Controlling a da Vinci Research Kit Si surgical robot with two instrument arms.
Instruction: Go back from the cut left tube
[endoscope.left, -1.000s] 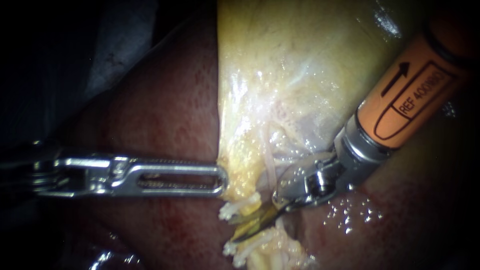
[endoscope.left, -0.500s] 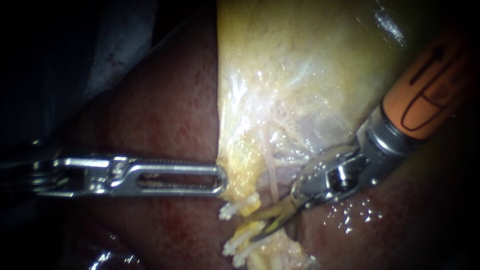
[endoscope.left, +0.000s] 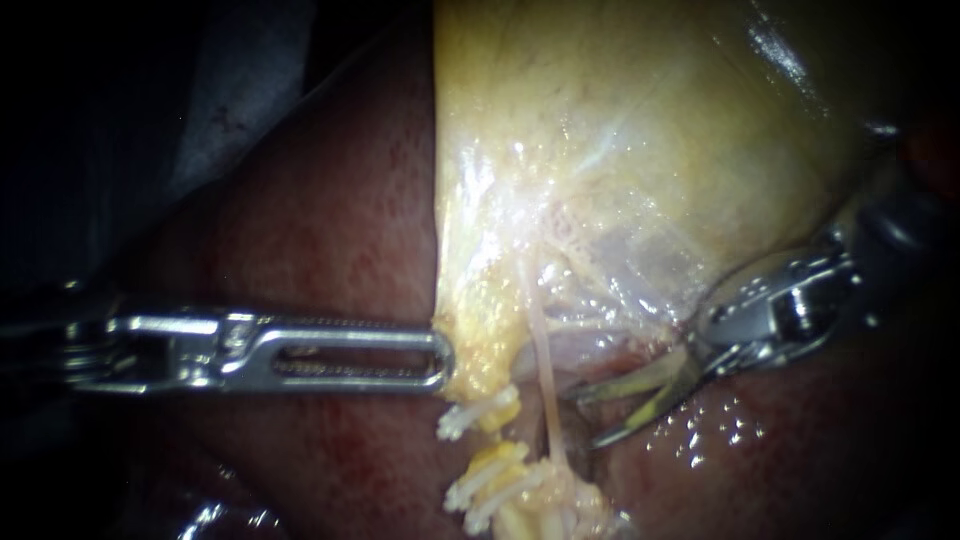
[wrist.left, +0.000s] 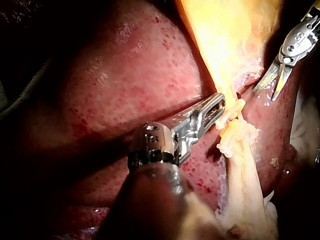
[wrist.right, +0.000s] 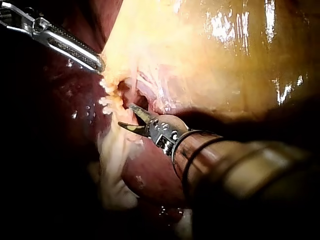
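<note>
Hazards. Right instrument (endoscope.left: 590, 417): jaws apart, both blade tips bare, just beside thin pale strand (endoscope.left: 543, 370) and close over wet liver (endoscope.left: 330, 210). Likely nick to strand or scratch to liver if drawn back on a sideways or dipping path rather than along the shaft. Left instrument (endoscope.left: 440, 362): jaws clamped on lower edge of gallbladder (endoscope.left: 620, 120), holding it taut. Possible tear at that edge, or drag on the upper clip, if pulled harder.

Task item. Cut left tube (endoscope.left: 500, 408): parted into two short yellow stumps with a clear gap between. Upper stump just below left instrument's tip, lower stump on fatty tissue beneath. White clips (endoscope.left: 462, 423) across each stump, seemingly well seated. Located between left instrument's tip and strand, apart from the blades
</note>
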